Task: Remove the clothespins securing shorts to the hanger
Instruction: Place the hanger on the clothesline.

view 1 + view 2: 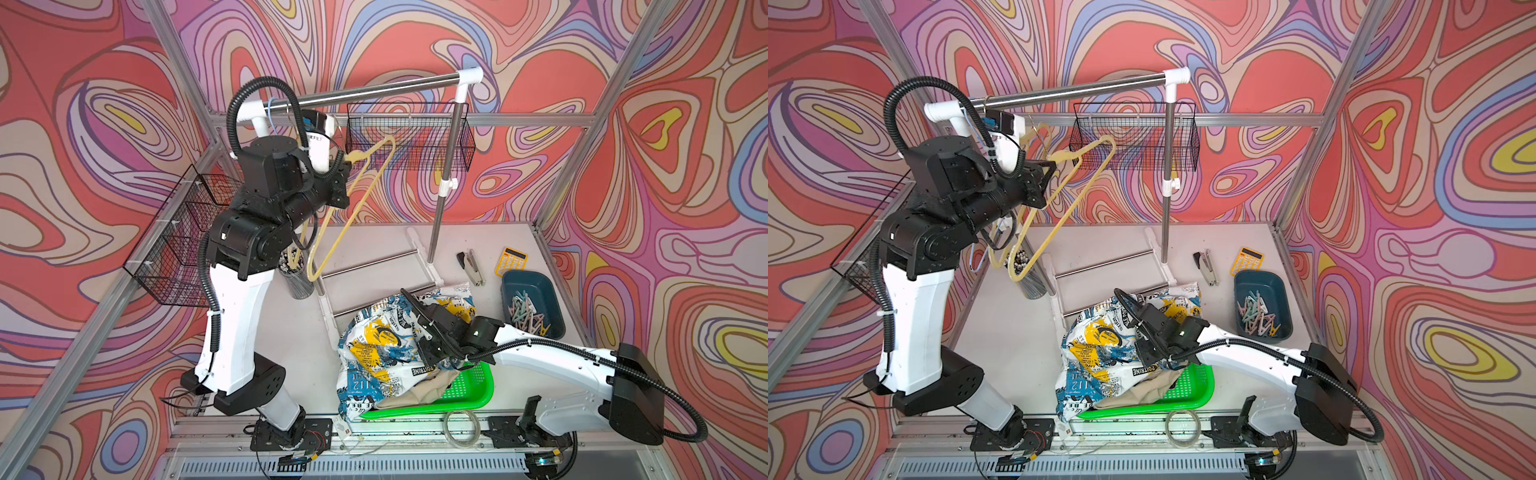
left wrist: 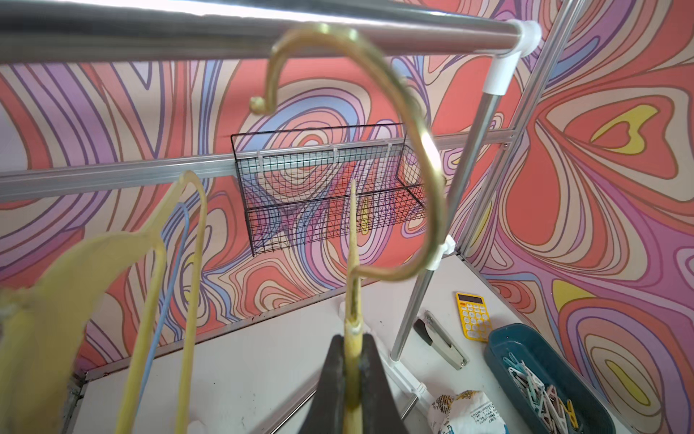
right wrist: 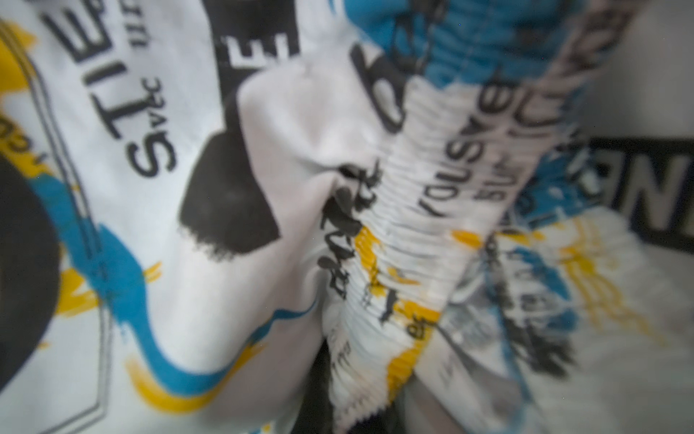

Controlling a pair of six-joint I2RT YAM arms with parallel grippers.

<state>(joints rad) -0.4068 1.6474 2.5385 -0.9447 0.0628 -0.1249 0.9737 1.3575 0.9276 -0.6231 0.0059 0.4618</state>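
My left gripper (image 2: 353,340) was pinching the bare hanger (image 2: 352,240) by its neck, just below the hook (image 2: 432,169). The hook lay close against the rail (image 2: 263,37); whether it was seated over it I could not tell. The hanger's long axis ran down toward the table (image 1: 291,332). The left arm was nearer the rail. Other hangers (image 2: 157,263) hung just beside, so room was tight. My right gripper (image 1: 434,355) was pressed together low on the printed shorts (image 1: 374,345), lower centre; whether it pinched cloth I could not tell. The clothespins (image 1: 528,311) lay in the blue bin (image 1: 552,291), centre right.
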